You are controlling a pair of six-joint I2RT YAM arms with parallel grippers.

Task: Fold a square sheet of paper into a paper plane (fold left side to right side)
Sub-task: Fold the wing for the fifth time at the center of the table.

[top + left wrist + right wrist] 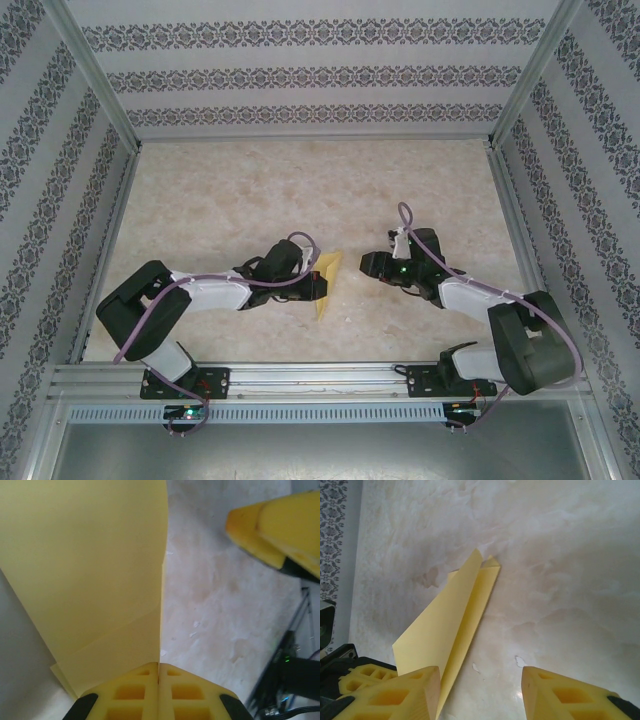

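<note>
- Your left gripper (159,666) is closed: in its wrist view the two yellow fingers meet with no gap between them.
- It is pinching the yellow paper (90,570). The sheet's straight edge runs right into the seam between the fingertips, and the sheet spreads away to the left of that line.
- A crease crosses the paper near the pinch, and a second layer peeks out at its lower corner.
- Your right gripper (480,672) stands open, with a clear gap between its fingers (410,690).
- It holds nothing. The paper lies ahead of it, with its lower edge just beside the left-hand finger; whether they touch, you cannot tell.
- From the right wrist, the paper reads as a long folded shape with one flap raised along a centre crease and its narrow end pointing away.
- From above, the paper sits near the middle of the table (300,190), towards the near edge. It is at the tip of the left gripper, and the right gripper faces it from a little way off.
- The two grippers point toward each other across the paper.
</note>
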